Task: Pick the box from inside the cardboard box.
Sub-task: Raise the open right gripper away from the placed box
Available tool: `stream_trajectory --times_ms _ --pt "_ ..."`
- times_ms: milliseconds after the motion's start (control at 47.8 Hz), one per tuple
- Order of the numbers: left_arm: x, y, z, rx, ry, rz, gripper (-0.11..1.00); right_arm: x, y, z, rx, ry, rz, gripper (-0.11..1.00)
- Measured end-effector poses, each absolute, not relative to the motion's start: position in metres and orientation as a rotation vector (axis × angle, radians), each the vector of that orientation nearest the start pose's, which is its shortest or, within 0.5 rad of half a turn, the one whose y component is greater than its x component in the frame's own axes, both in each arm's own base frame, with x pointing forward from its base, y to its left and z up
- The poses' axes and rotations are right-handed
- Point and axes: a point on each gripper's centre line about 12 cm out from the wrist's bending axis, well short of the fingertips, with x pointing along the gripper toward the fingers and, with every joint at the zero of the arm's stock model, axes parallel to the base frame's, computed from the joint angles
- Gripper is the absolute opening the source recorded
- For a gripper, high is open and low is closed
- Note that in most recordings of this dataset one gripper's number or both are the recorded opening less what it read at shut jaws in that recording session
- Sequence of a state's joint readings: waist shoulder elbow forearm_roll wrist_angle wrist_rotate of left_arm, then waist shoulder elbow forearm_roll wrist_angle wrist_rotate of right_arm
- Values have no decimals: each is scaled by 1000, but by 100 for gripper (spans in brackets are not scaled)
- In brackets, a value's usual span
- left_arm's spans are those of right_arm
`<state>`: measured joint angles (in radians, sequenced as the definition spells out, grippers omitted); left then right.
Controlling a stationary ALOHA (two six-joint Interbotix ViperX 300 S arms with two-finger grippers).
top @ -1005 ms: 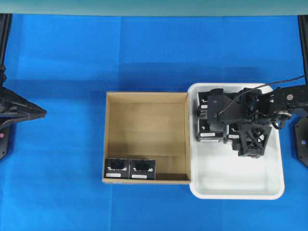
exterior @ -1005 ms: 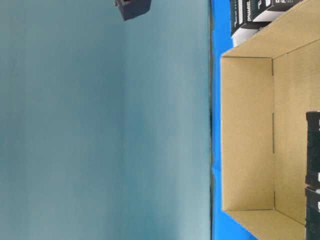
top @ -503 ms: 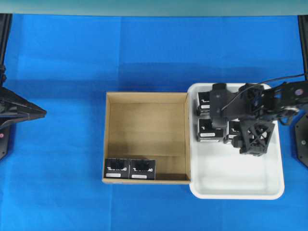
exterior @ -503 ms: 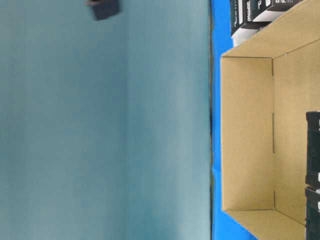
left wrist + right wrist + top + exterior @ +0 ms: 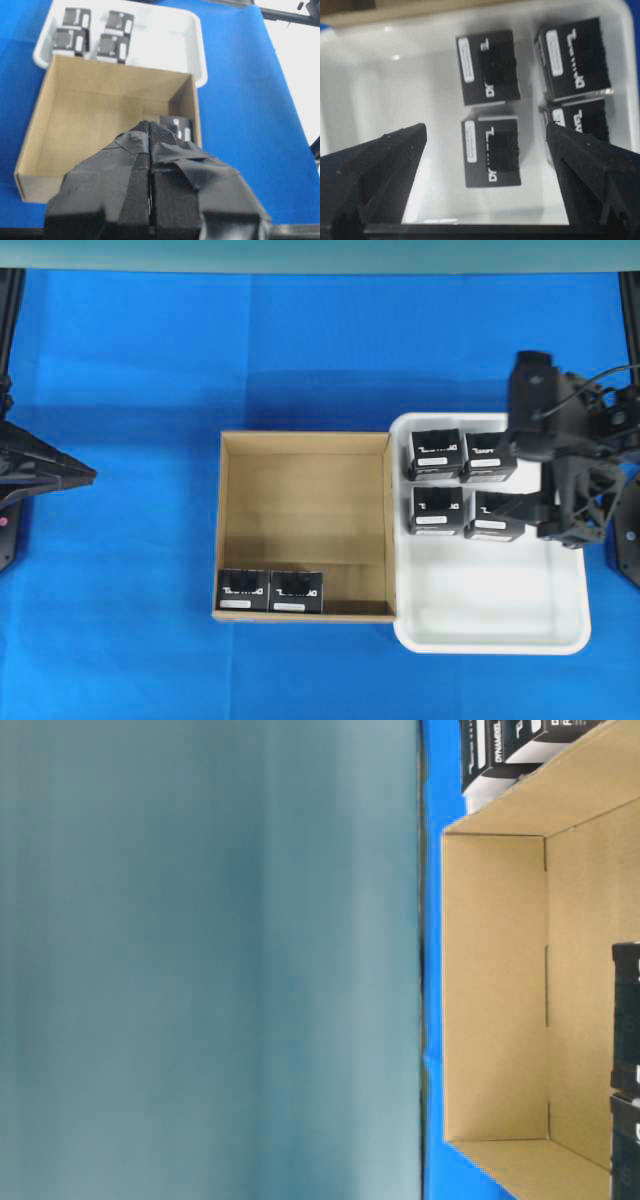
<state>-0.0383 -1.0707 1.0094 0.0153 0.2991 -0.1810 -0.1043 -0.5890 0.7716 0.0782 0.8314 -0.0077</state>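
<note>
Inside the cardboard box (image 5: 305,525), the box (image 5: 295,591) sits against its near wall, well across from the wide-open, empty right gripper (image 5: 485,150), probably nearer the pressed-shut left gripper (image 5: 150,165)

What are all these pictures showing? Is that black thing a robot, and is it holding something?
Yes, it's a robot with two arms. One picture looks down from above, one looks sideways from table height, and two come from cameras on the wrists. On the blue table sits a brown cardboard box with two little black boxes inside. Beside it, a white tray holds four more. The right gripper hangs open above the tray, holding nothing. The left gripper is shut and empty, waiting at the side.
</note>
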Motion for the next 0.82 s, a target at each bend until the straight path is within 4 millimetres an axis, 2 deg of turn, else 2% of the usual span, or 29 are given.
stream_trajectory --times_ms 398,817 --pt "180 -6 314 -160 240 -14 -6 222 -17 277 164 872 -89 97" --pt "179 -7 313 -148 243 -17 -6 224 -18 298 213 617 -113 97"
